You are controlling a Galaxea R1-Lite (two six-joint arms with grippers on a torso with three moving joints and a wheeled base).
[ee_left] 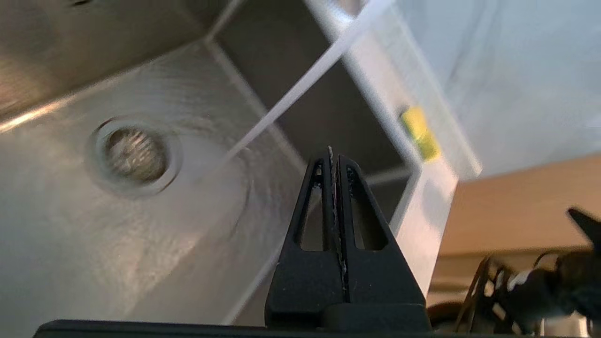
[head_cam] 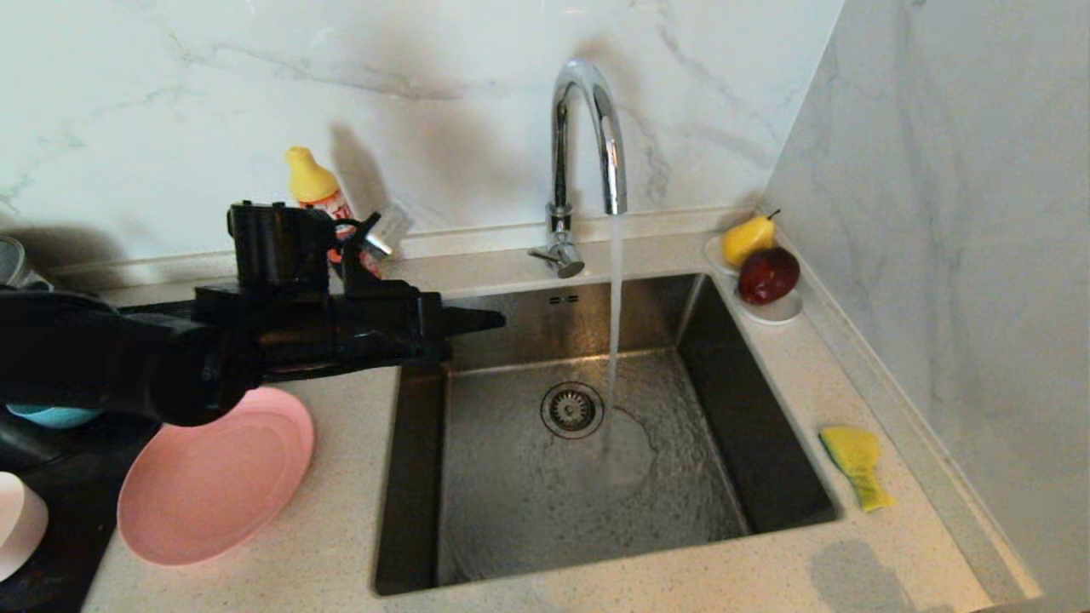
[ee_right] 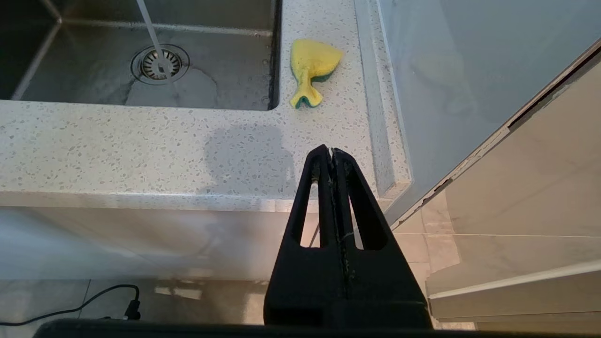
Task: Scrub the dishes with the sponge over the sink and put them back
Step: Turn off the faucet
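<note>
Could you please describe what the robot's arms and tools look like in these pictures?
The left arm is matte black and bulky, with a boxy black module on its wrist. The left tool and right tool match: two black triangular fingers with slot cut-outs.

One sink point(head_cam: 511, 511) with one faucet point(head_cam: 588, 136) and one drain strainer point(head_cam: 571, 409). One sponge point(head_cam: 858, 464). One pink plate point(head_cam: 213, 481), one teal bowl point(head_cam: 53, 416), one pale bowl point(head_cam: 17, 524). One detergent bottle point(head_cam: 313, 183). Two small white dishes point(head_cam: 771, 312) carrying two fruits: one pear point(head_cam: 748, 239), one red fruit point(head_cam: 768, 274). Two hands: left hand point(head_cam: 485, 321), right hand point(ee_right: 331, 152).
</note>
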